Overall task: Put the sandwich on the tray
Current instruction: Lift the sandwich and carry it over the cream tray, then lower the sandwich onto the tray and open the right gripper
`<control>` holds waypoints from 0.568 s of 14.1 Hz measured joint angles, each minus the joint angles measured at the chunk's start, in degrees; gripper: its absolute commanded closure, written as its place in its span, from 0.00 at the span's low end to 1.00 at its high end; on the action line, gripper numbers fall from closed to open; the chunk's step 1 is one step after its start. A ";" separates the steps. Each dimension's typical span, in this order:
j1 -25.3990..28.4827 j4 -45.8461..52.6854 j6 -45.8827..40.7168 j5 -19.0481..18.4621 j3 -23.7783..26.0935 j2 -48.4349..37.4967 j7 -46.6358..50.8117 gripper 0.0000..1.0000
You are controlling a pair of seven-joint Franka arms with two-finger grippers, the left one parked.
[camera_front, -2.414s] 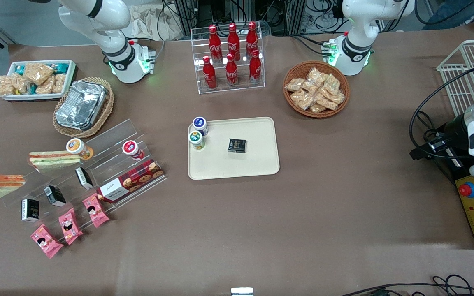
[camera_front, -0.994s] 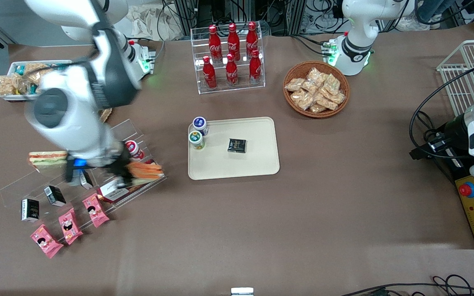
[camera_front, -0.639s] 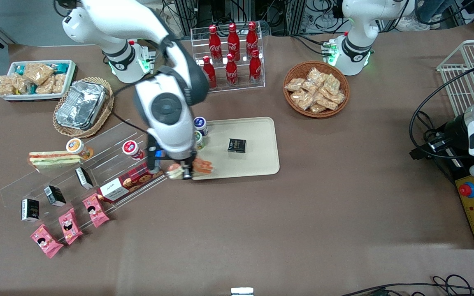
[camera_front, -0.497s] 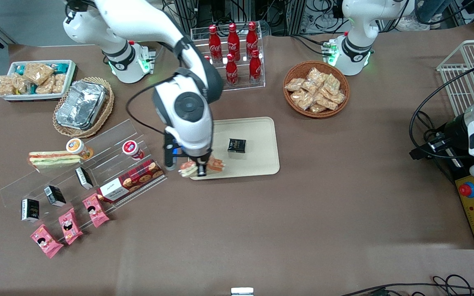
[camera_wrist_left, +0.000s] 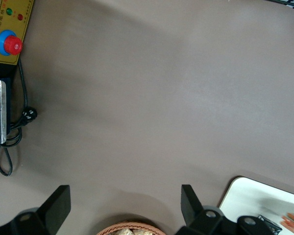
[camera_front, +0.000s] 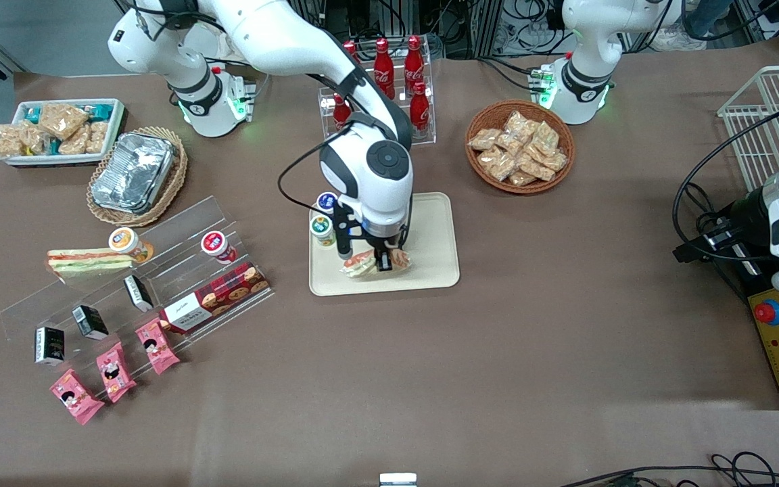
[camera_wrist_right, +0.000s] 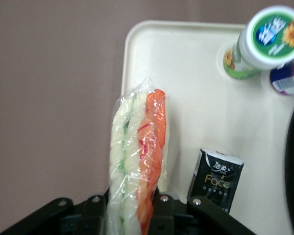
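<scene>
Right wrist view: pincer clamps sandwich (edge-up) over tray.

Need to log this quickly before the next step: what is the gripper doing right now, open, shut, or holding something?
Gripper: shut on the sandwich, held above the tray.

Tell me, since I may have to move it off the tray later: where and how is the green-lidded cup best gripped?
The green-lidded cup stands upright at the tray's edge, touching the blue-lidded cup. Probably best to come from above and pinch its round body under the lid, fingers on the two sides clear of its neighbour. The gripper is over the tray now, shut on the sandwich.
</scene>
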 measured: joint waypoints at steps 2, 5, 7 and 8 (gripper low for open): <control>0.97 -1.05 1.49 0.00 -0.01 1.06 0.46 1.00; 1.59 -2.14 2.82 0.00 0.00 1.89 0.62 1.00; 1.89 -2.58 3.95 0.00 0.00 2.64 1.20 1.00; 2.00 -2.58 4.41 0.00 0.00 3.06 1.54 1.00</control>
